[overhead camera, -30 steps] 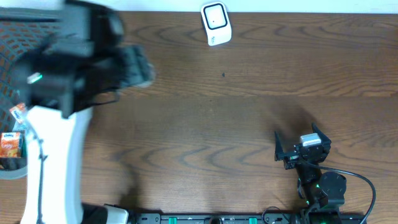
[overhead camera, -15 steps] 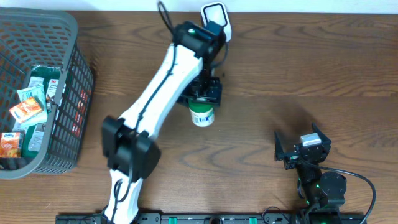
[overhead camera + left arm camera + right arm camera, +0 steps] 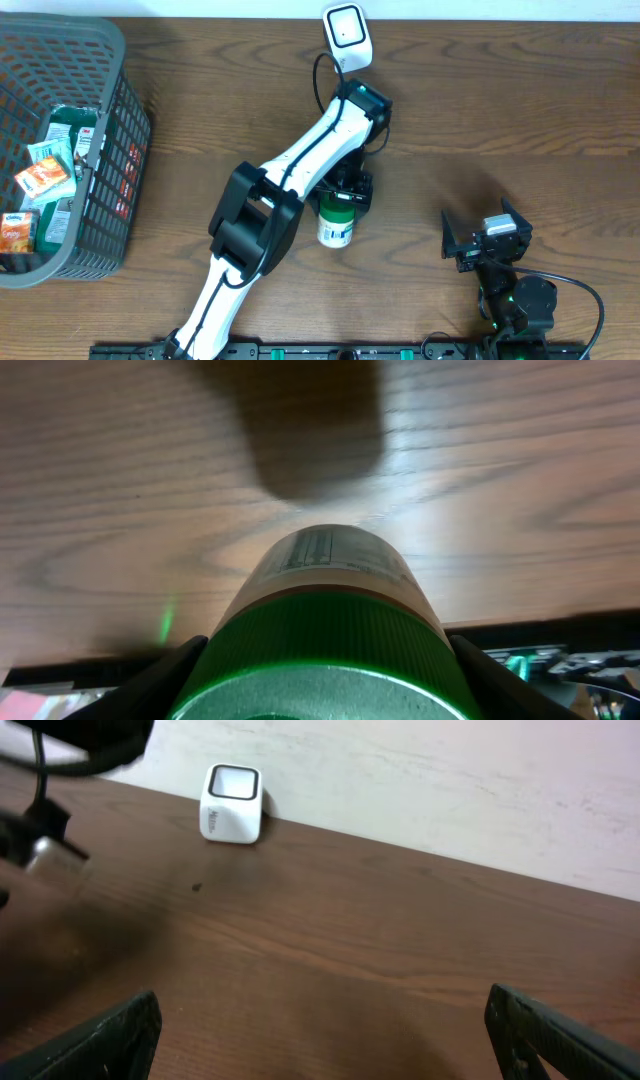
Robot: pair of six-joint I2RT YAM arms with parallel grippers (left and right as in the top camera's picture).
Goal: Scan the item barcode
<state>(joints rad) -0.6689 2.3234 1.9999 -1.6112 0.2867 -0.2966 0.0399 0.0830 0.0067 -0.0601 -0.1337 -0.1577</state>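
Right wrist view shows your right fingers (image 3: 90, 1045) spread wide on nothing, so leave them parked. Further out, the left fingers (image 3: 160, 682) are clamped on the green cap (image 3: 325, 655) of the bottle (image 3: 336, 230), over mid-bench (image 3: 500, 120) and well apart from the scanner (image 3: 347, 28). Lower it to the table here and let go. Count: one bottle, one scanner, one basket (image 3: 125, 150), several packets (image 3: 42, 175) inside
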